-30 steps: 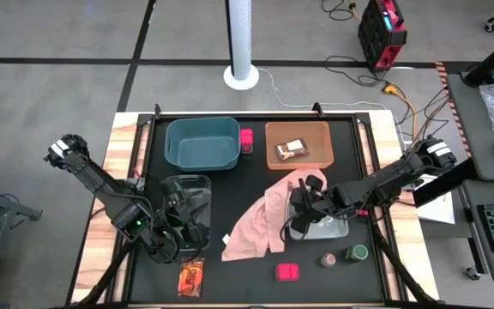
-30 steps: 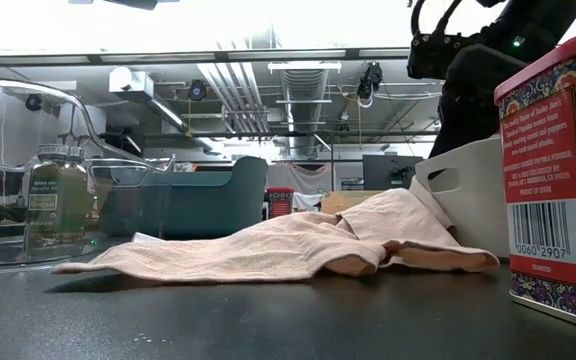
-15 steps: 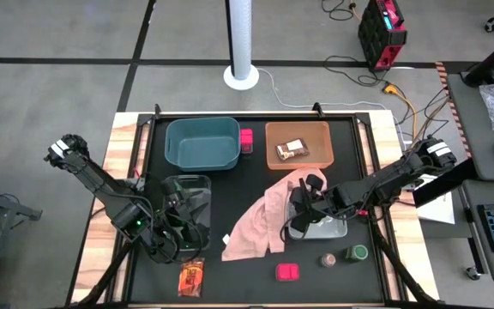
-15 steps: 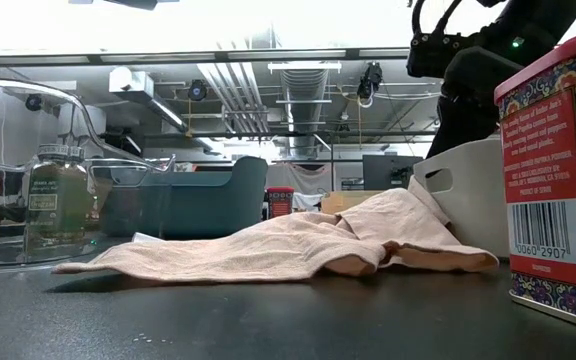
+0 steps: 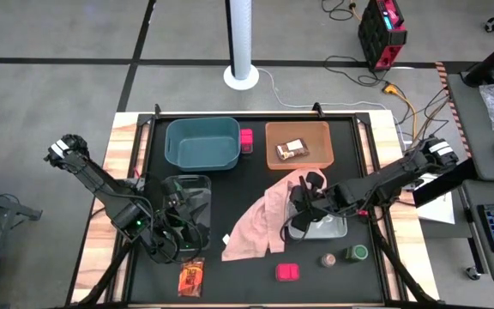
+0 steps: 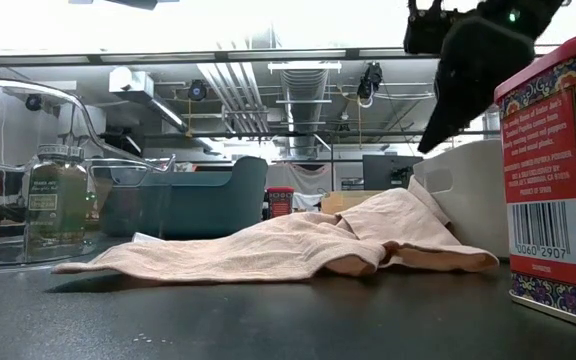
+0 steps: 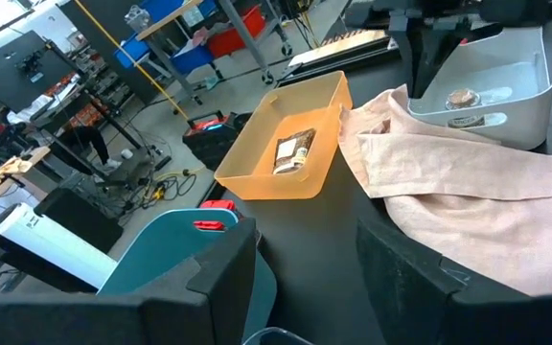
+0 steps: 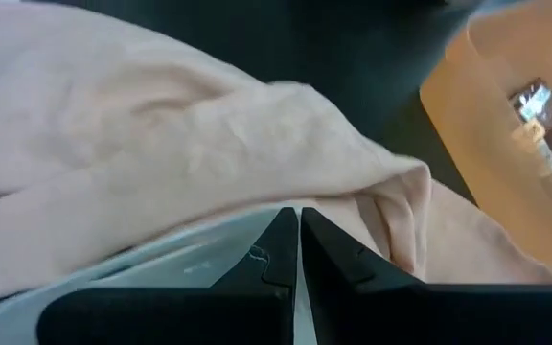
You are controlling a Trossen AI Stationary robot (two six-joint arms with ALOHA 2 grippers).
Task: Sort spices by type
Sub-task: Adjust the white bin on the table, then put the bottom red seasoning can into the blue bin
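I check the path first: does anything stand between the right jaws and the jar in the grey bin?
Nothing visible. The right gripper hangs above the grey bin, jaws shut; the jar lies uncovered. The pink cloth drapes only over the bin's rim.

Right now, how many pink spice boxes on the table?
2: one pink box between the teal bin and orange bin, another at the front edge. The cloth may hide more.

Dark jointed arms, black tapered tools
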